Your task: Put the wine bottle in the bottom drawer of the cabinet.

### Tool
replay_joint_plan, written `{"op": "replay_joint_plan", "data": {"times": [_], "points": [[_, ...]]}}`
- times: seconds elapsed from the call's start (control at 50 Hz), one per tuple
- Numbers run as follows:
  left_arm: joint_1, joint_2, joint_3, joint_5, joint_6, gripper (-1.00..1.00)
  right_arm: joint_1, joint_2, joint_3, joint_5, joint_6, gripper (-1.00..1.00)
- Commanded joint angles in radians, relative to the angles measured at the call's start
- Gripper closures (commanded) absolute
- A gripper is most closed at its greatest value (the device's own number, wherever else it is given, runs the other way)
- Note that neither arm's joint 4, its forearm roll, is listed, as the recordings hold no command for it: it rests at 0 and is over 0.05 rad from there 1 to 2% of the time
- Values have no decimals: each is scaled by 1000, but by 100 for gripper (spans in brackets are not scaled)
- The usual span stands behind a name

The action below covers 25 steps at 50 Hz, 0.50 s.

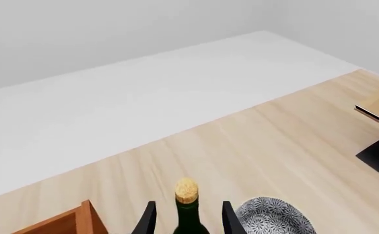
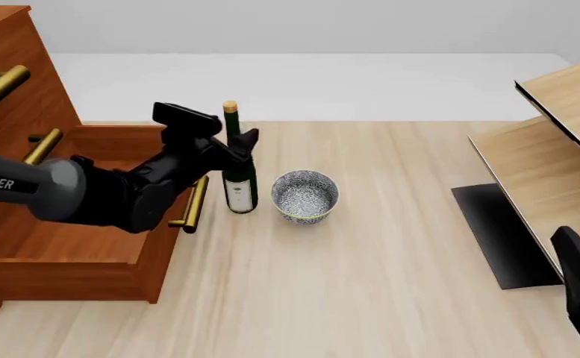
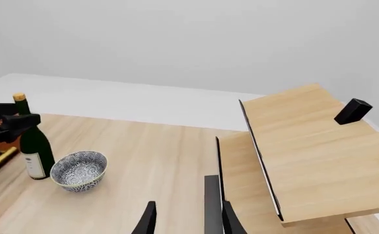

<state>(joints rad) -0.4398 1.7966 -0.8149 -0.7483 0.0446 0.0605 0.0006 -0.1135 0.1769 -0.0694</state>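
The wine bottle [image 2: 238,183] stands upright on the table just right of the bottom drawer's brass handle [image 2: 194,203]; it is dark green with a white label and a tan cork [image 1: 187,189]. My left gripper [image 2: 238,143] is open, one finger [image 1: 148,220] on each side of the bottle's neck with a gap on both sides. The bottom drawer [image 2: 60,235] is pulled out of the reddish-brown cabinet [image 2: 11,82] and holds nothing that I can see. My right gripper [image 3: 186,222] is open and far off, at the table's near right by the shelf unit.
A speckled grey-blue bowl [image 2: 304,195] sits close to the right of the bottle. A pale wooden shelf unit [image 2: 558,149] with a dark base panel [image 2: 499,235] fills the right side. A small black block [image 3: 352,110] rests on the shelf's top.
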Motion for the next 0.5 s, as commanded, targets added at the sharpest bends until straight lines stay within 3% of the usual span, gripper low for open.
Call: {"op": "replay_joint_plan", "data": {"times": [0.02, 0.32, 0.34, 0.5], "points": [[4, 26, -29, 12, -5, -100, 1, 0, -6, 11, -4, -100], [-11, 43, -57, 30, -3, -100, -3, 0, -9, 13, -4, -100], [-6, 42, -56, 27, 1, 100, -3, 0, -9, 13, -5, -100], [-13, 38, -52, 30, -7, 100, 2, 0, -7, 10, -4, -100]]}}
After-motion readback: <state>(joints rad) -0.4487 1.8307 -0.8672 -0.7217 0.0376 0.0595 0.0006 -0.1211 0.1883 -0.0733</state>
